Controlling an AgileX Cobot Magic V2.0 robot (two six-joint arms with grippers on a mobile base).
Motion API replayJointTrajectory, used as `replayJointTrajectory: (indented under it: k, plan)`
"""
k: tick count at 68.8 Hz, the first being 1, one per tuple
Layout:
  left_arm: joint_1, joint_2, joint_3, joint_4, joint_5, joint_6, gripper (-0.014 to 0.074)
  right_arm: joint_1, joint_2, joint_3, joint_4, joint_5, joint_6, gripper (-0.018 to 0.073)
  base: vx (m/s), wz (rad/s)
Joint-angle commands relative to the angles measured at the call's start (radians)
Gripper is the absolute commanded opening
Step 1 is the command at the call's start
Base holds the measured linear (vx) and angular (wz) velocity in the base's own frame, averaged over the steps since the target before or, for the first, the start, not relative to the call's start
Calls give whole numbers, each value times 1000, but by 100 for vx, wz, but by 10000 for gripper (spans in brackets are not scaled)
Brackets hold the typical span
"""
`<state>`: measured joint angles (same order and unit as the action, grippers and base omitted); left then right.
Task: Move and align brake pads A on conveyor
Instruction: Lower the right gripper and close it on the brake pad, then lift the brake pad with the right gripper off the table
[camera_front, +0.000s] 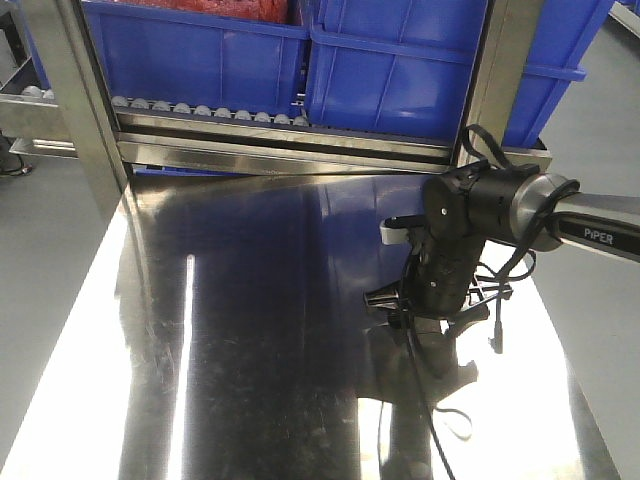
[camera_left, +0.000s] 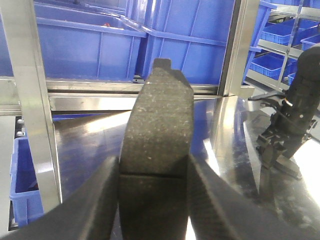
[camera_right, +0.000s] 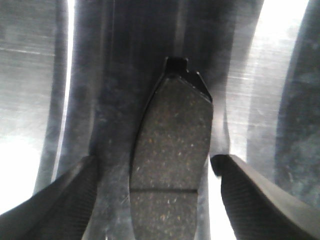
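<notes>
A dark-grey brake pad (camera_left: 157, 120) with a centre groove stands up between the fingers of my left gripper (camera_left: 152, 167), which is shut on its lower half above the steel table. Another brake pad (camera_right: 172, 135) lies flat on the steel table. My right gripper (camera_right: 154, 165) hangs over it, open, with a gap on each side of the pad. In the front view the right gripper (camera_front: 420, 315) points down at the table's right side, and the pad under it is hidden. The left gripper is outside the front view. The conveyor is behind the table.
The shiny steel table (camera_front: 250, 330) fills the foreground. Blue bins (camera_front: 400, 60) sit on a rack behind it, above a roller rail (camera_front: 200, 108). Steel posts (camera_front: 75, 90) stand at the back corners. The right arm (camera_left: 295, 110) shows at the right of the left wrist view.
</notes>
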<state>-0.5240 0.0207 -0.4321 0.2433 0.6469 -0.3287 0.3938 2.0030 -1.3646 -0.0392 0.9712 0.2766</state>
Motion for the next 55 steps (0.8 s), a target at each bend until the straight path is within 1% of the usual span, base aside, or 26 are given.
replayJointTrajectory:
  k: [1,7,12,22,37,46,55]
  plan:
    - [-8,12,-24,8,-101,-3,-6,-7,-40,-26,-13,-22,3,471,0,0]
    - [-8,12,-24,8,-101,-3,-6,-7,-40,-26,-15,-44,4,391,0,0]
    - [-8,12,-24,8,-101,-3,-6,-7,-42,-26,-31,-58,17,267,0,0]
    - [-8,12,-24,8,-101,-3,-6,-7,-53,-25,-64,-56,27,-13,0,0]
    - [-8,12,-24,8,-101,-3,-6,-25,-155,23,-74,-67,27,-8,0,0]
    - [-8,12,-24,8,-101,-3,-6,-94,-251,111,-72,-100,10,-3,0,0]
    - [-8,12,-24,8,-101,-3,-6,-182,-371,205,-74,-121,-51,-2,0,0]
